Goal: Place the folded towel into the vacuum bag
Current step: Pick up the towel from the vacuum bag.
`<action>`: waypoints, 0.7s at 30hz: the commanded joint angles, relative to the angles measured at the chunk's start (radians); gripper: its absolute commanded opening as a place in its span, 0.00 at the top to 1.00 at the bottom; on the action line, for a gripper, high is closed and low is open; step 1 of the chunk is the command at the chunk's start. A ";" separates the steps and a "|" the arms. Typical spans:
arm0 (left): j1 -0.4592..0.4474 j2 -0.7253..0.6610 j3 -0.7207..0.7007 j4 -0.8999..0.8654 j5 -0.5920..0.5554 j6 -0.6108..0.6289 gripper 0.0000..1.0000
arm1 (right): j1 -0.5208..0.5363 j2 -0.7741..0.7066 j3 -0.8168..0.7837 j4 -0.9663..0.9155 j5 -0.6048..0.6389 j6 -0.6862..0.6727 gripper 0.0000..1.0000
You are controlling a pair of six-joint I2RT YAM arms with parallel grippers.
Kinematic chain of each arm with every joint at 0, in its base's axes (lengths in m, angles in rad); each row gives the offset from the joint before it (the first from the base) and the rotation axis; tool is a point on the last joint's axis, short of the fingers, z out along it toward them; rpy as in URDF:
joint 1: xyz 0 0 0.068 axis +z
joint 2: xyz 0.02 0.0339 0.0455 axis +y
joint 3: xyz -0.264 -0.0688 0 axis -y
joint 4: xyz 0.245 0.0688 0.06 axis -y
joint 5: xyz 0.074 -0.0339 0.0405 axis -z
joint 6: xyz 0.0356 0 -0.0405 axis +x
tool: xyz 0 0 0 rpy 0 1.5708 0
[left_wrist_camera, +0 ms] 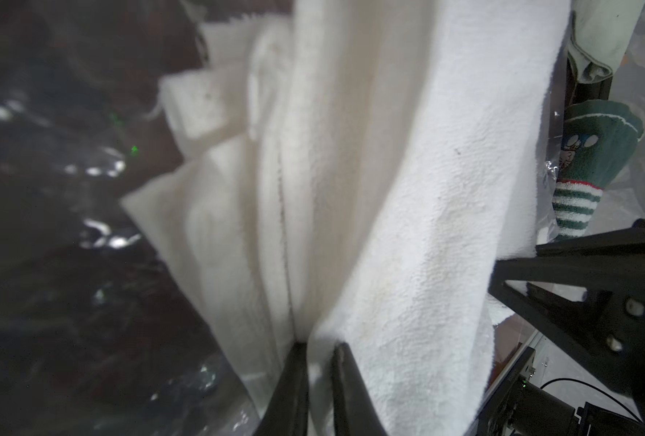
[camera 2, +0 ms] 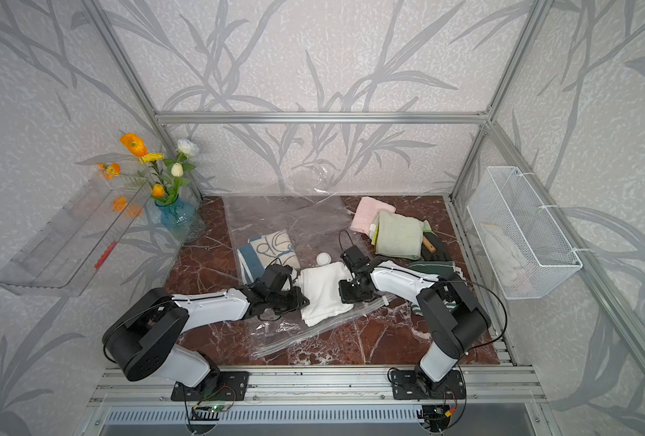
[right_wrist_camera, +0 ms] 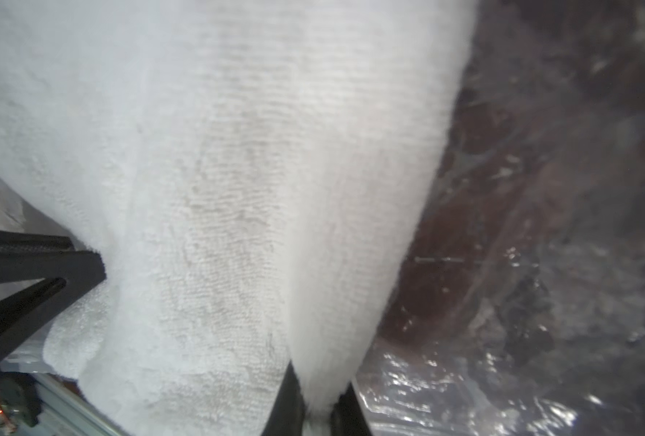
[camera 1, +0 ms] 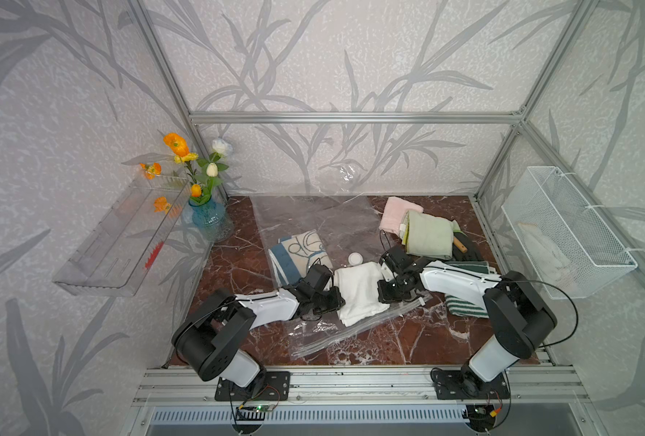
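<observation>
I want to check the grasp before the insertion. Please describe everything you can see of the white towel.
The white towel is soft terry cloth, folded into several layers whose edges fan apart at one end. The left gripper and the right gripper are each shut on an opposite side, so it spans between them over the zip-strip end of the clear vacuum bag, near its white valve. Whether any part is inside cannot be told.

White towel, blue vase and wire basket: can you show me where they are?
white towel [camera 1: 360, 292], in a top view, middle of the cloth.
blue vase [camera 1: 207, 219], in a top view, its glass belly.
wire basket [camera 1: 587, 226], in a top view, its mesh wall.
</observation>
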State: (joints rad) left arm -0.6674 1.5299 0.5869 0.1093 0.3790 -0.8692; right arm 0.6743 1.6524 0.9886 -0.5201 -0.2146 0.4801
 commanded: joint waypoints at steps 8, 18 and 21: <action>-0.004 0.015 -0.031 0.028 -0.024 0.006 0.88 | 0.236 0.130 0.227 -0.070 0.092 0.033 0.94; 0.049 -0.240 0.040 -0.260 -0.048 0.058 0.85 | -0.008 -0.030 0.138 -0.229 0.009 -0.147 0.95; 0.011 -0.226 0.102 -0.175 -0.023 0.005 0.84 | -0.025 -0.035 0.128 -0.216 0.012 -0.150 0.95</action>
State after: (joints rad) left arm -0.6315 1.3083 0.6201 -0.0811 0.3424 -0.8410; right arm 0.6399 1.6432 1.1221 -0.7097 -0.1673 0.3706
